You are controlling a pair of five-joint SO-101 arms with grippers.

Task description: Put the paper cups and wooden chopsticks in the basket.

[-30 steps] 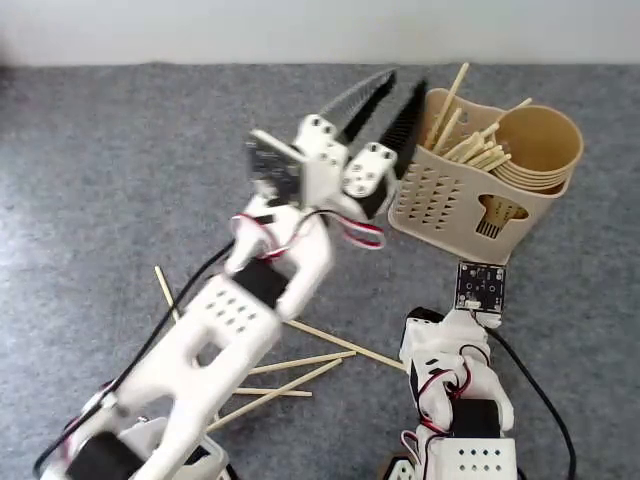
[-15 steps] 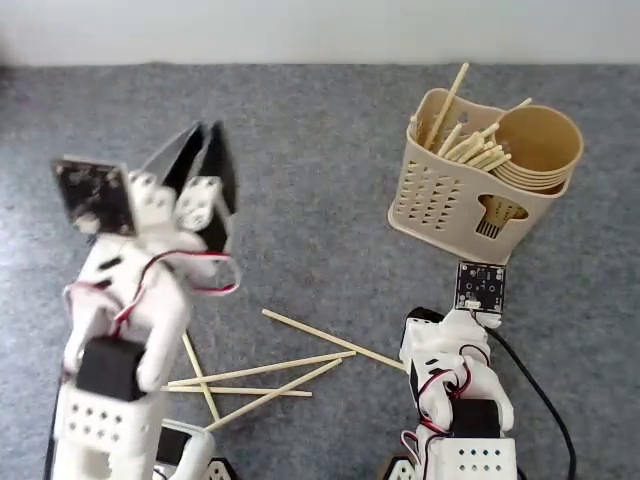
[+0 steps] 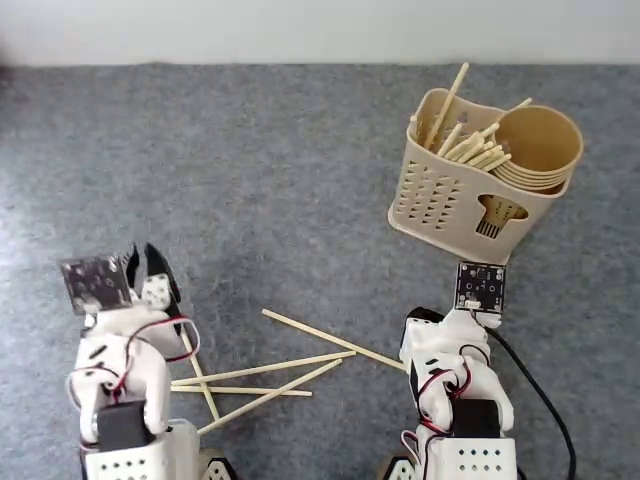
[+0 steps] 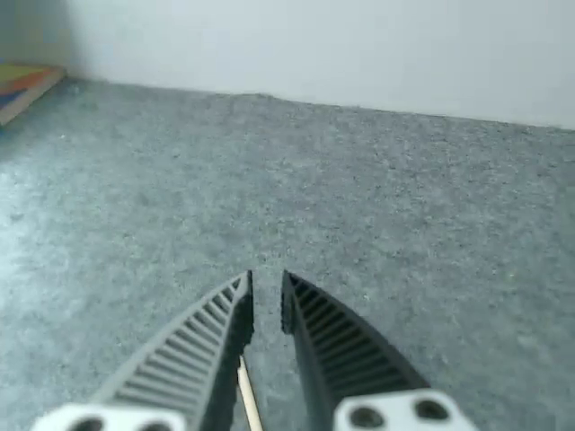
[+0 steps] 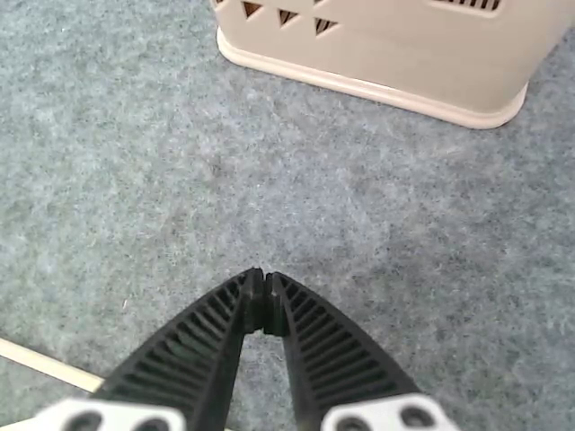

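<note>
The left gripper (image 4: 267,280) stood slightly parted, grasping nothing, one chopstick under it. The right gripper (image 5: 265,275) was clenched empty. Thin wooden chopsticks (image 3: 262,369) lay on the grey felt table (image 3: 300,200); tan paper cups (image 3: 541,147) sat in the beige slotted plastic basket (image 3: 445,200).

A plain white wall (image 3: 300,30) runs along the back. Grey, felt-like matting (image 3: 260,170) spreads out from its foot, evenly lit. A flat multicoloured board (image 4: 22,85) lies near the wall's base.

closed claw (image 5: 264,301), basket (image 5: 377,54) beyond, chopstick (image 5: 49,366)
</note>
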